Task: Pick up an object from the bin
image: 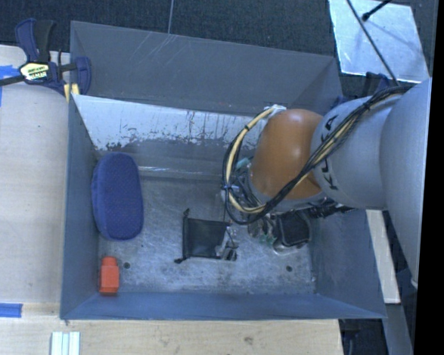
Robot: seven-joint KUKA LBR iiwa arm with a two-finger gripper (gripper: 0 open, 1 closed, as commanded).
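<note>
Claw (229, 249) down at the right edge of a flat black square piece (201, 237) in the middle of the bin (202, 77) floor; open or closed, can't tell. Blue oval pad (118, 196) lies well left, small orange block (109, 276) in the front-left corner.

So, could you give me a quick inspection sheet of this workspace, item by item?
surface: grey metal bin, floor scuffed, back wall streaked.
job's things: blue oval pad at the left; small orange block in the front left corner; black flat piece in the middle.
clutter: dark item under the wrist, bin thing or robot part unclear.
grippers: tool low at the black flat piece's right edge.
cables: yellow and black cables loop around the orange wrist cover.
surroundings: light wooden table with blue tape marks, blue clamp at the top left.
</note>
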